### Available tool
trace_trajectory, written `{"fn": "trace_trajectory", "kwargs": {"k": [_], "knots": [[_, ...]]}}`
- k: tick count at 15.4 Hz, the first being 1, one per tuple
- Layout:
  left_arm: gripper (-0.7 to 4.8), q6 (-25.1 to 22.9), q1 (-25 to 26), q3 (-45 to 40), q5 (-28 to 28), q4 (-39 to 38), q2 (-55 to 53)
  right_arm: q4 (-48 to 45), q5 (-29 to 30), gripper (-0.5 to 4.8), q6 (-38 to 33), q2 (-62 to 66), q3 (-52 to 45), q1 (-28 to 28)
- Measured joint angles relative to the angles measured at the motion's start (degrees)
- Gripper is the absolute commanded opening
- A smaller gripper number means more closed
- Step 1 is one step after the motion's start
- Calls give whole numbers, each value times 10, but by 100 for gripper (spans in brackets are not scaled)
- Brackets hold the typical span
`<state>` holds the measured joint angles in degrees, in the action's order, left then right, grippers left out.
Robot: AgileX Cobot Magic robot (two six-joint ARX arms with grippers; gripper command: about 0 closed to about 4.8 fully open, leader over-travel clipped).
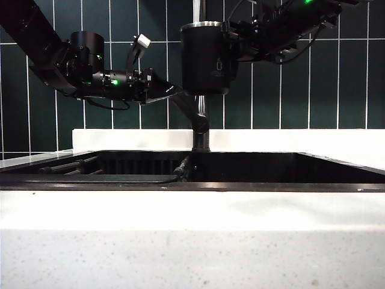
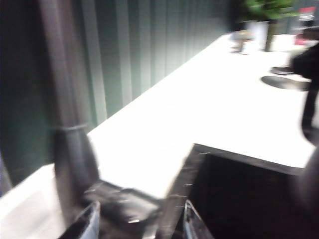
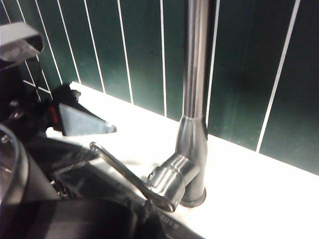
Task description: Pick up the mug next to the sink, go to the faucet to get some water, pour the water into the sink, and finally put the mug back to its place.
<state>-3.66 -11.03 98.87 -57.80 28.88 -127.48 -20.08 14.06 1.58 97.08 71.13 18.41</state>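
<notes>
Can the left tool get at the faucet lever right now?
Probably yes: the left tool is open, close beside the faucet lever, with nothing between. The right tool holds the mug above, apparently clear.

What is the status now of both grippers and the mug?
Right gripper shut on mug, upright, high over sink. Left gripper open beside faucet lever. Water seems to stream into mug. Nothing in the way.

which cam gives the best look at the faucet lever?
Right wrist view: the faucet lever is sharp and shown whole, angling out from the faucet body. The exterior view shows only a short stretch of it below the mug, by the left claw. The left wrist view is motion-blurred; the pipe shows, the lever isn't clearly distinguishable.
</notes>
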Motion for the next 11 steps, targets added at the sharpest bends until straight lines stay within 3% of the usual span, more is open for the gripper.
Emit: {"fn": "trace_trajectory", "kwargs": {"k": [8, 11], "knots": [[210, -8, 0, 0, 2, -26, 0, 12, 0, -1, 2, 0, 2, 1], [210, -39, 1, 0, 3, -57, 0, 17, 1, -1, 2, 1, 7, 2]]}}
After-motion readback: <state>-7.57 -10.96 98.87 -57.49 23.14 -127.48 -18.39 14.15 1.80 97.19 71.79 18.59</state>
